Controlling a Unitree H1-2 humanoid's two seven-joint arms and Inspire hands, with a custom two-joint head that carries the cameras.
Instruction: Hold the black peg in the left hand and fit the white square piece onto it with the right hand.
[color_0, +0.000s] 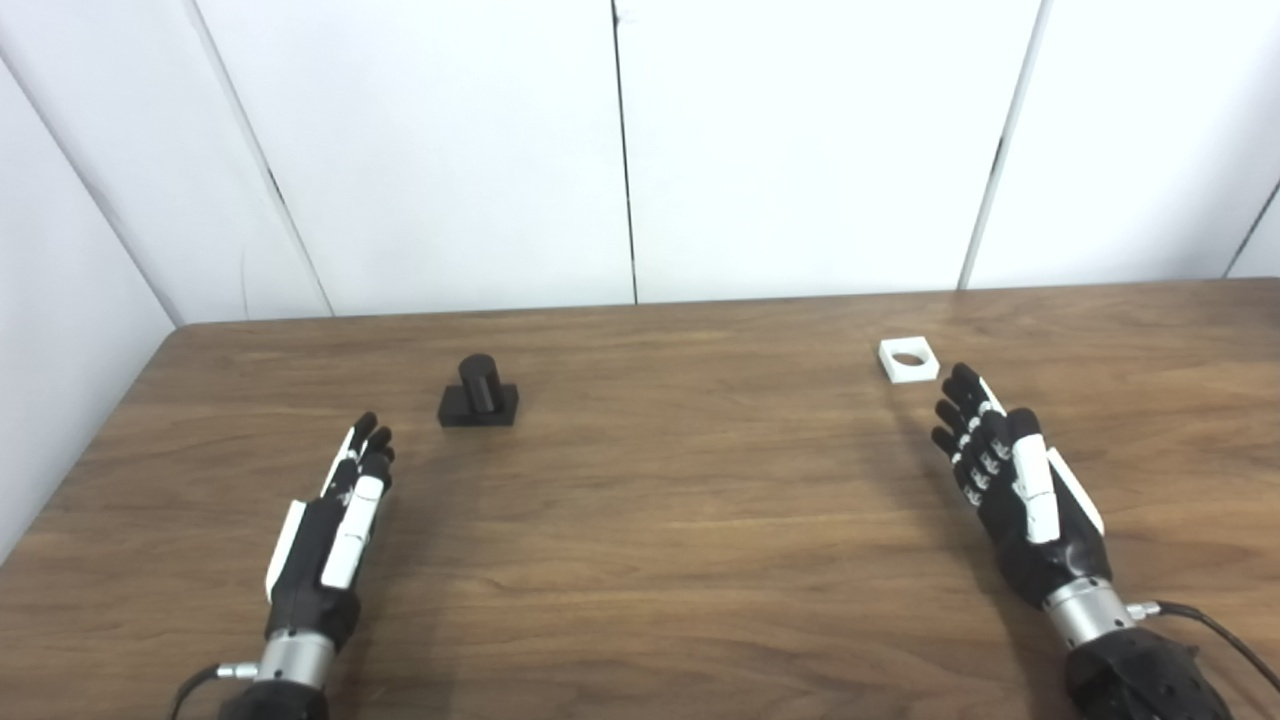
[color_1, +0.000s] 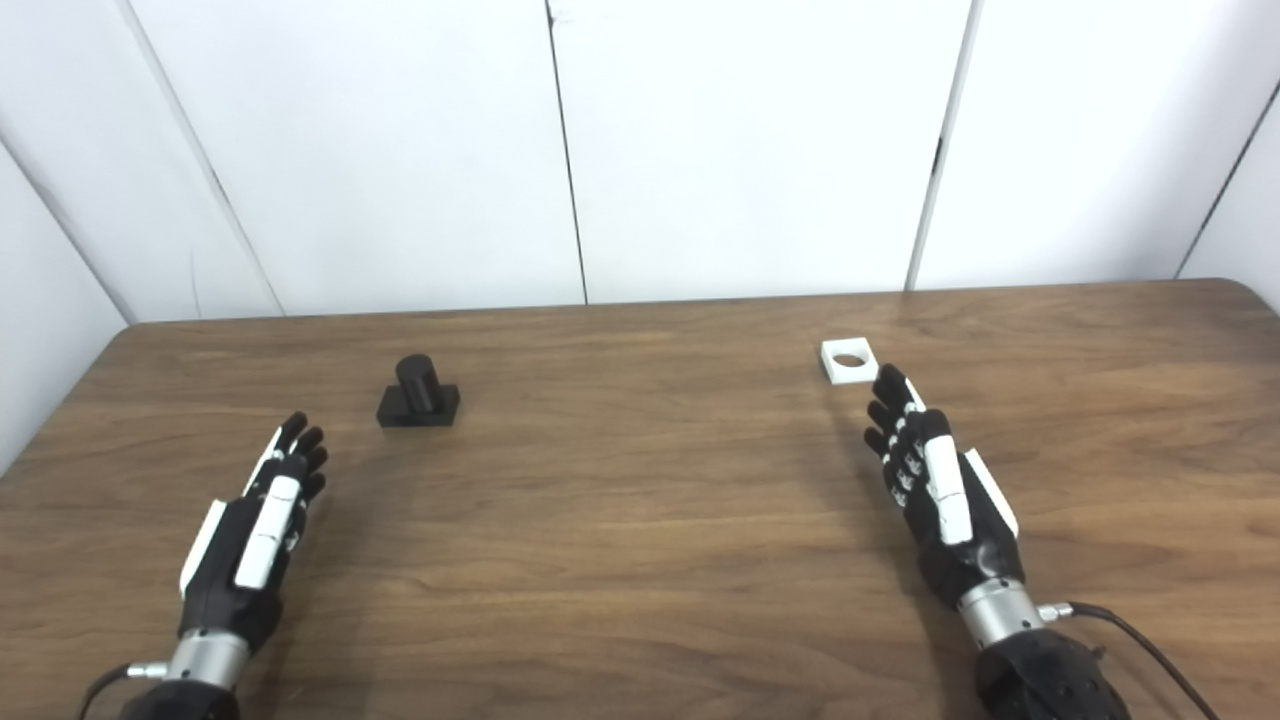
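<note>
Left robot hand, right robot hand: fingers extended, empty, above table.

Looking like a lab test cell, not a home or shop. Plain white wall panels are closing in the back and left side, dark seams running between them. A bare wood-grain bench with rounded corners is filling the frame. Only purpose-made test parts are sitting on it: a black peg on a square base and a white square piece with a round hole. Cabled robot arms are resting at the near edge.
</note>
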